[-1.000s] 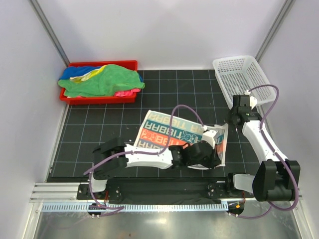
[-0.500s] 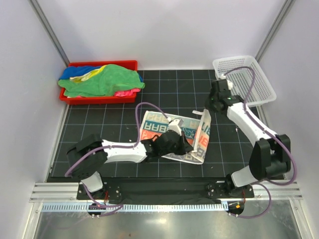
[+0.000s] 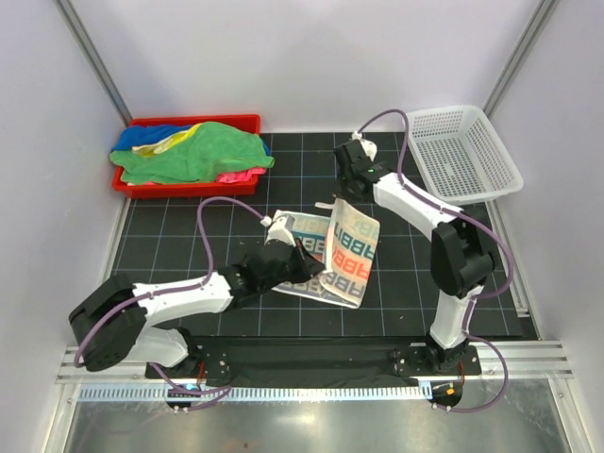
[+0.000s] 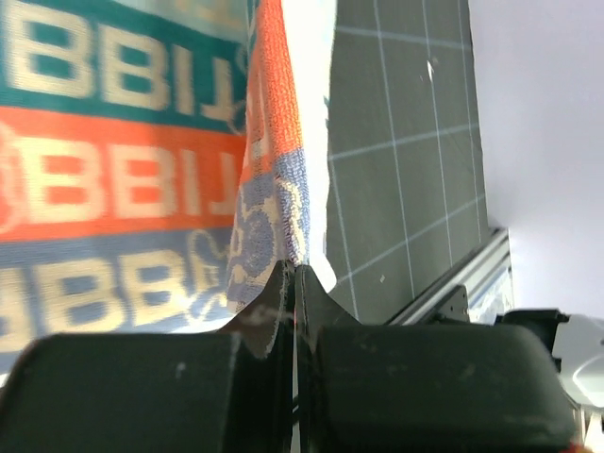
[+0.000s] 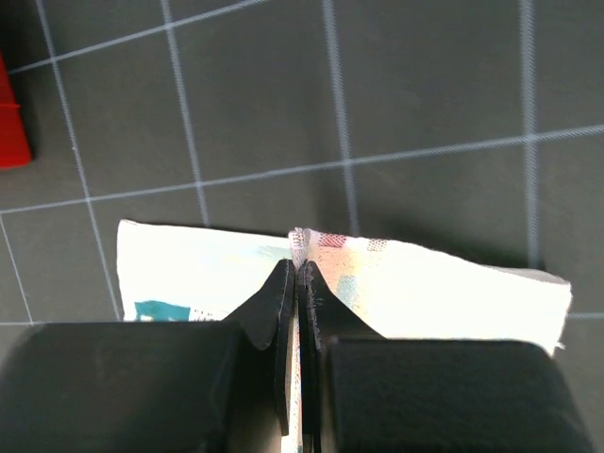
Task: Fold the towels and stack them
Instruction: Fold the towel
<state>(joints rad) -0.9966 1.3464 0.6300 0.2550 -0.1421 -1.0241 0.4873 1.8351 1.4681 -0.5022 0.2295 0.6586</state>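
Towel in hand: the printed towel [image 3: 351, 253], cream with teal and orange letters, lies about the middle of the worktop [image 3: 189, 247]. One side of it is raised and turned over the rest, and the lettering on that flap runs from left to right.
Left grip: the left gripper [image 3: 304, 267] has its fingers pressed together on the towel's near edge. In its wrist view the cloth rises straight out of the fingertips [image 4: 279, 283], orange and grey-blue bands showing.
Right grip: the right gripper [image 3: 337, 194] is clamped on the far edge of the same flap. Its wrist view shows a pinch of cream cloth between the tips, with bare grid beyond.
Step in hand: likely the first half-fold, with both arms carrying one side of the towel across onto the other.
Next move calls for: both grips travelling together and level, so the held edge stays taut between them. It should then come down along the opposite edge, corners matched. Only once the flap lies flat should the fingers part. Uneven travel would likely skew the fold or wrinkle the lower layer.
Other towels: a loose heap [image 3: 203, 153] in the red tray [image 3: 184, 190] at the far left corner, green on top, with blue, yellow and pink showing beneath. None looks folded.
Basket: the white mesh basket [image 3: 462, 151] stands at the far right corner, well apart from the work.
Progress: early, by my reading, as no folded stack shows anywhere.
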